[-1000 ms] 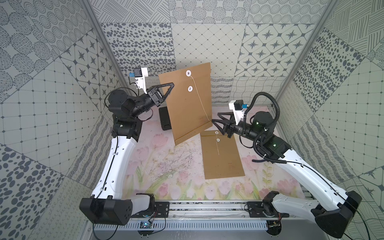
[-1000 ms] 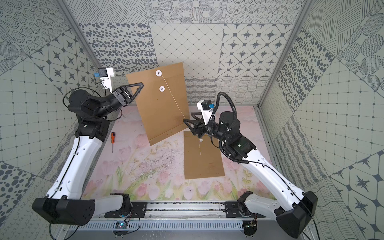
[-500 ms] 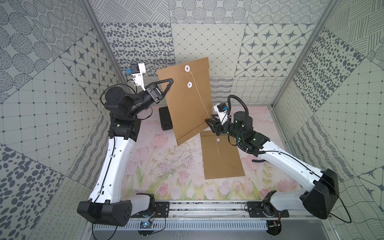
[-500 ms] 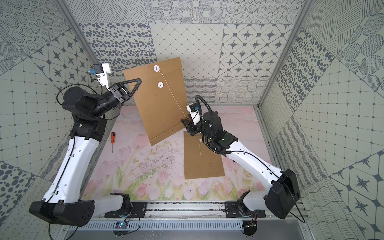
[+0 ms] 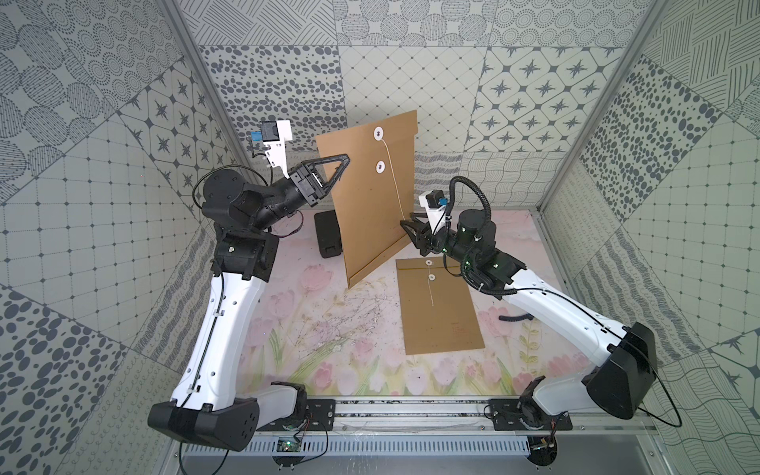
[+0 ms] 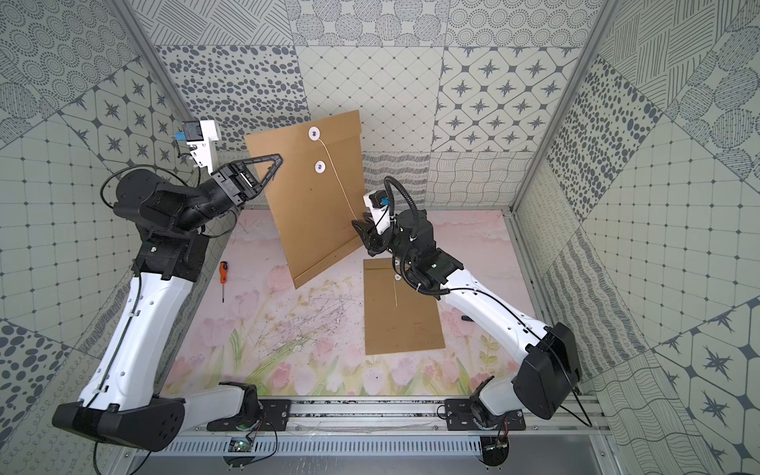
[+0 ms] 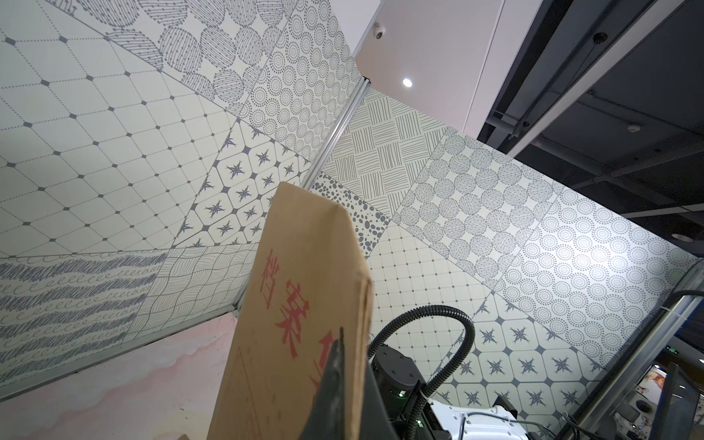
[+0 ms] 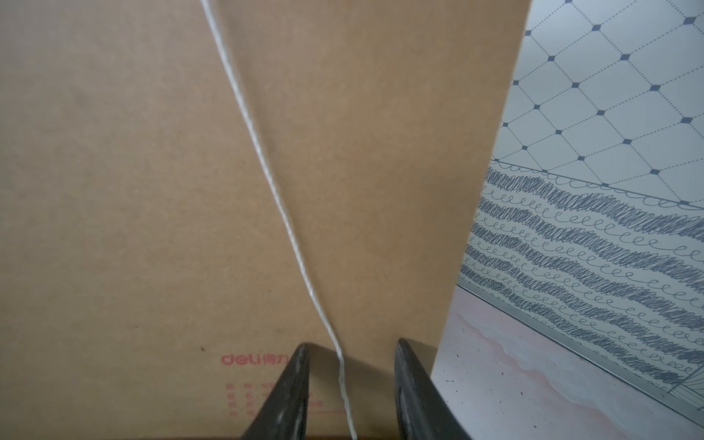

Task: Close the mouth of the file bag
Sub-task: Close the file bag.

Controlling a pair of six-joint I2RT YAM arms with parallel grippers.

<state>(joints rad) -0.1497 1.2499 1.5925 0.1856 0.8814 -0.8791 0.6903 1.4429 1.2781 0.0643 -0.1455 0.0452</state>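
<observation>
Now gripping the file bag by its edge in the left claw; straddling its string with the right claw, jaws parted.

Left arm raised and extended; left gripper clamped on the side edge of the file bag. Right gripper faces the bag's lower corner, jaws parted.

I see the brown paper file bag standing upright and tilted, mouth end up. Its white string runs from the upper disc past the lower disc, unwound, slanting down across the face.
</observation>
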